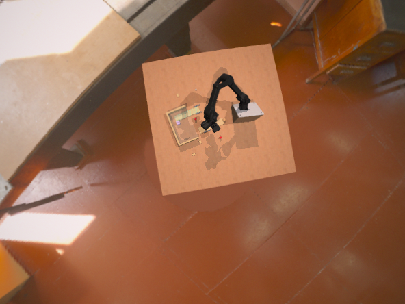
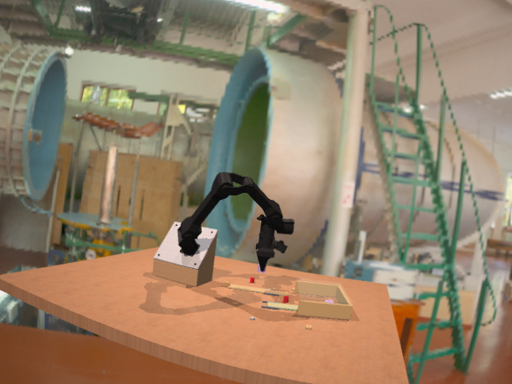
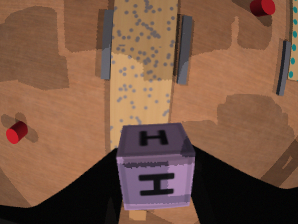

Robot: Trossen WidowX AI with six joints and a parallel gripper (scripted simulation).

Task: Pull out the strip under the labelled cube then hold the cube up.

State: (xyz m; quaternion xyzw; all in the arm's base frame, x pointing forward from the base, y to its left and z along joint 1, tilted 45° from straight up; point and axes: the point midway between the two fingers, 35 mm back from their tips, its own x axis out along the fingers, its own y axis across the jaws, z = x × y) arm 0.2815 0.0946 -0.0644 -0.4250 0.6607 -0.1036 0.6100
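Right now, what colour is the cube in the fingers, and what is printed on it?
Light purple cube with black H letters, clearest in the wrist view.

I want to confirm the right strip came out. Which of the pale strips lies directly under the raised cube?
The grey-speckled tan strip between two grey bars, directly below the H-marked purple cube clamped in the gripper. The teal-dotted strip lies off at the right edge.
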